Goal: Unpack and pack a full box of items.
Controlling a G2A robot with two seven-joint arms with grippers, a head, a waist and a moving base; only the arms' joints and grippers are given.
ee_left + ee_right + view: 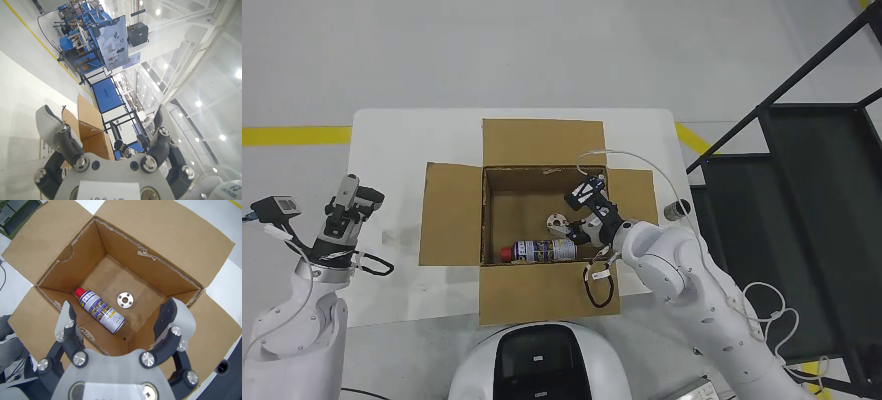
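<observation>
Your right gripper (117, 307) hangs over the open box (132, 256), fingers apart. A spray can (101, 309) and a metal disc (125, 300) lie apart inside. Your left gripper (102, 111) is well aside, fingers apart.

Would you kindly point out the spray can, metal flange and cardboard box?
spray can (102, 311), right wrist view, label middle.
metal flange (129, 299), right wrist view, flat face.
cardboard box (143, 268), right wrist view, inner wall.

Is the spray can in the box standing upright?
No, the spray can lies on its side on the floor of the box, apart from the round metal flange.
</observation>
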